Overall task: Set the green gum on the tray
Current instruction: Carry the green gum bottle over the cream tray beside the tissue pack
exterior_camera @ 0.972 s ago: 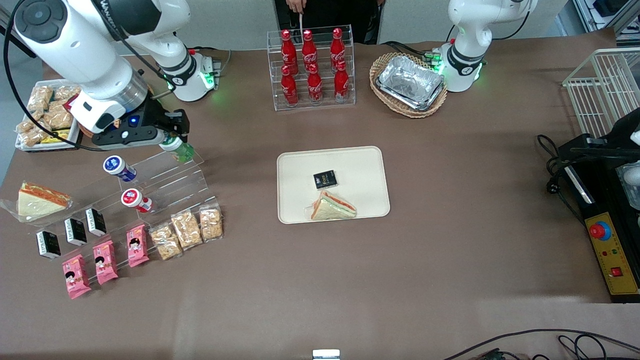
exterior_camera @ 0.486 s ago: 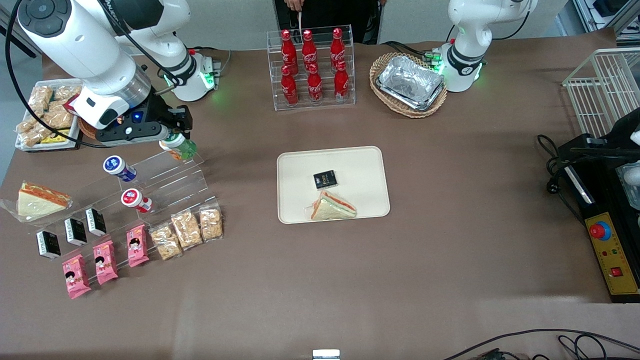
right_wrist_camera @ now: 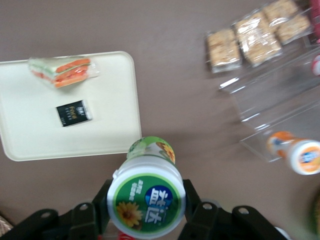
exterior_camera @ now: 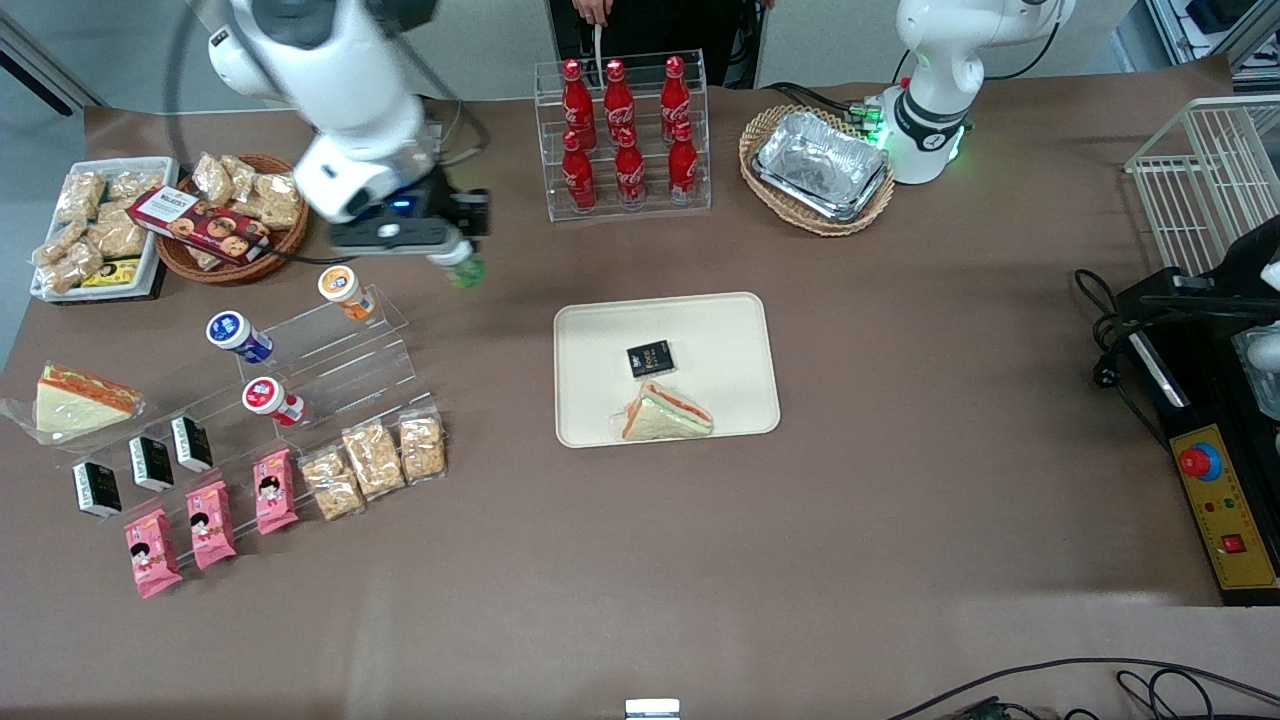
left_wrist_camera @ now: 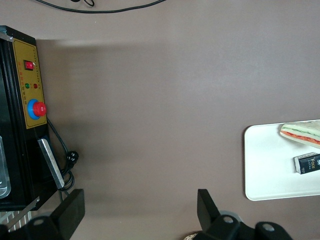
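Note:
My right gripper (exterior_camera: 452,258) is shut on the green gum (exterior_camera: 460,266), a small green bottle with a white lid, and holds it in the air between the clear stepped rack (exterior_camera: 340,350) and the beige tray (exterior_camera: 610,400). In the right wrist view the gum's lid (right_wrist_camera: 146,203) with its green label sits between my fingers (right_wrist_camera: 100,202), and the tray (right_wrist_camera: 115,105) lies below. The tray holds a wrapped sandwich (exterior_camera: 665,412) and a small black packet (exterior_camera: 649,359).
An orange-bodied bottle (exterior_camera: 344,288), a blue-lidded bottle (exterior_camera: 235,334) and a red-lidded one (exterior_camera: 272,400) lie on the rack. Snack packs (exterior_camera: 372,460) lie nearer the camera. A cola rack (exterior_camera: 622,135), a cookie basket (exterior_camera: 225,215) and a foil-tray basket (exterior_camera: 820,168) stand farther back.
My gripper has lifted the green gum off the rack's top step and carried it toward the tray. The orange-bodied bottle and the cookie basket have come into view.

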### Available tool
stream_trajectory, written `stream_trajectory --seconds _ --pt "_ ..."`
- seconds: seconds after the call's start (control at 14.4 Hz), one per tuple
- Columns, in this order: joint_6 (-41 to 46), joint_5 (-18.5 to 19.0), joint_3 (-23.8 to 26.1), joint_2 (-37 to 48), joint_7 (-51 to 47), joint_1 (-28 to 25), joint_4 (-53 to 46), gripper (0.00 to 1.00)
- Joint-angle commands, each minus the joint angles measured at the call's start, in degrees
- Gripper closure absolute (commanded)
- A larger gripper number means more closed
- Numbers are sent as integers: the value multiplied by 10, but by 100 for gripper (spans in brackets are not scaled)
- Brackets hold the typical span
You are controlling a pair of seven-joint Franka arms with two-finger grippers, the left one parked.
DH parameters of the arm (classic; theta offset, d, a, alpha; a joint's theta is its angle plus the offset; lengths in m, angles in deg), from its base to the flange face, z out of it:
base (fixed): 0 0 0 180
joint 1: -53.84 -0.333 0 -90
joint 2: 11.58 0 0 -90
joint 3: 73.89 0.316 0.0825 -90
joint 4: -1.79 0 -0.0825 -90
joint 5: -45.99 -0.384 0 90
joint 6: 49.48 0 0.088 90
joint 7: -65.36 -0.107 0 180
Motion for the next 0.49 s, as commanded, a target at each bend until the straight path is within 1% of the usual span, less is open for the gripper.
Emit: stream_trajectory --seconds 0.0,0.28,0.42 --pt "-57 -4 -5 -72 -68 -45 -13 100" --pt "-124 -4 -4 -145 -86 -68 -5 100" --pt "-174 -4 -4 -166 -86 -74 15 100"
